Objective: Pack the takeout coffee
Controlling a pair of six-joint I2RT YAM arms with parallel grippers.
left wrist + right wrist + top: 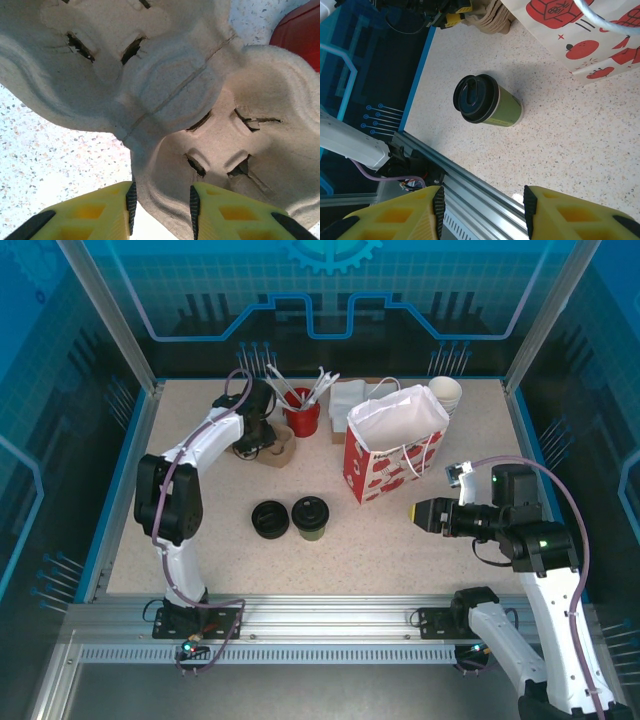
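Right gripper (pixel 482 210) hangs open and empty, held high and level, aimed at the coffee cup (pixel 505 111) standing ahead of it. Its paper wall is probably light and crushable, so squeeze gently round the green side, below the lid (pixel 476 97). Left gripper (pixel 161 210), arm stretched forward, is still open at a cardboard carrier (pixel 200 125).

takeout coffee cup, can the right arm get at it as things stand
Probably yes: the open right gripper faces the lidded green cup across bare table, and the paper bag stands clear of that line.
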